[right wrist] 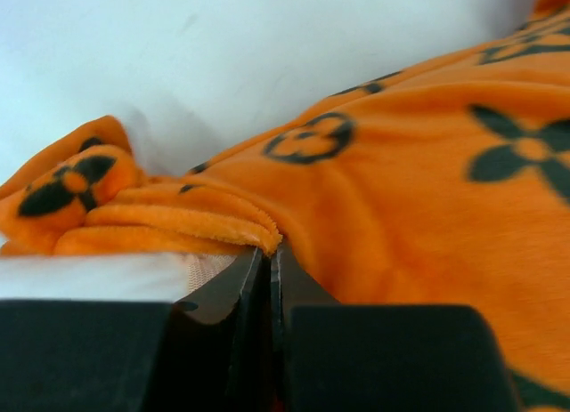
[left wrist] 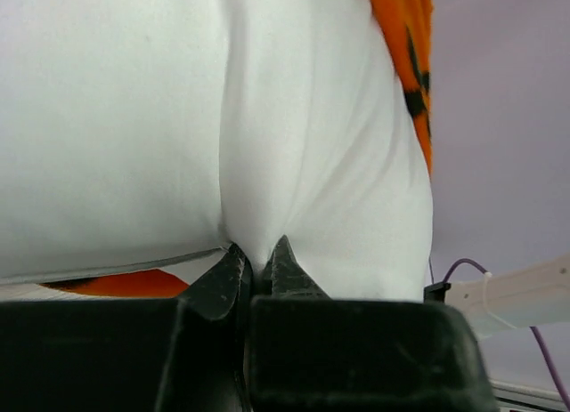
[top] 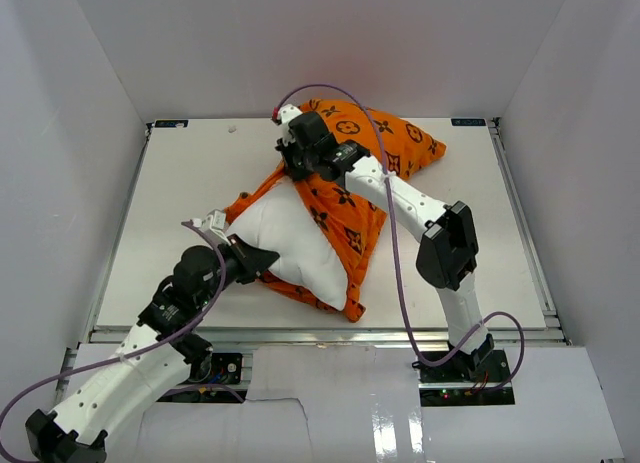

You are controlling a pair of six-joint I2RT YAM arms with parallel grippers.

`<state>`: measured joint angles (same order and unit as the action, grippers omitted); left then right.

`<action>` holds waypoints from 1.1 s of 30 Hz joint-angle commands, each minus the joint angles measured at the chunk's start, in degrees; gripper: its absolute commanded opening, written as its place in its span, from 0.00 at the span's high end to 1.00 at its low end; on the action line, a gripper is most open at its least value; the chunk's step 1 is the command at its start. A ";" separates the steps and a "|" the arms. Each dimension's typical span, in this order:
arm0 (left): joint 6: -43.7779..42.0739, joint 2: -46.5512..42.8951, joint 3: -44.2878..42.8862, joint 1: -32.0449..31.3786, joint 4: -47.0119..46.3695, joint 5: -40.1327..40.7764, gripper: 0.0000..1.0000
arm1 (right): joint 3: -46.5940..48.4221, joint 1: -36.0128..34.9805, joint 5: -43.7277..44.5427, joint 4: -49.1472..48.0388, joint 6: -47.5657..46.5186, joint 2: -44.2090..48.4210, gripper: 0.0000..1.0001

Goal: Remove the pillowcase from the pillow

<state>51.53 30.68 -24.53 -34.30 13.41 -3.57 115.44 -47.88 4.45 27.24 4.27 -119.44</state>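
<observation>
Mid-table (top: 180,183): the pillow (top: 285,245) lies slantwise, its near-left half bare and white. The pillowcase (top: 375,148) is bunched over the far-right half, with an orange strip running along the pillow's right edge.

Left gripper (left wrist: 258,268) has its fingers pinched on a fold of the pillow's near-left end.

Right gripper (right wrist: 270,262) has its fingers pressed together at the pillowcase's rolled hem (whether cloth is caught between them, cannot tell).

light: bright, even | shadows: soft, thin one under pillow (top: 290,238) | glare: shiny patch on front panel (top: 400,423) | blur: pillowcase (right wrist: 427,189) fuzzy up close in right wrist view
</observation>
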 commanded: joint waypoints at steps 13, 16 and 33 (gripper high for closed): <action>1.12 -11.44 -12.47 -0.32 16.83 15.61 1.00 | 1.72 21.51 6.12 -1.93 11.90 -2.20 0.92; 0.68 -6.87 -12.29 -0.32 16.48 17.54 1.00 | 1.37 21.42 -3.72 -3.24 10.68 -1.42 0.83; -0.02 8.70 -14.66 -0.32 11.03 18.69 1.00 | -14.60 18.26 -10.68 3.00 2.76 30.56 0.04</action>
<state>50.94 39.40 -37.34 -34.35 27.79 15.62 107.57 -29.32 -4.27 29.12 9.56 -94.91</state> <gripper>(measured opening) 0.093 0.959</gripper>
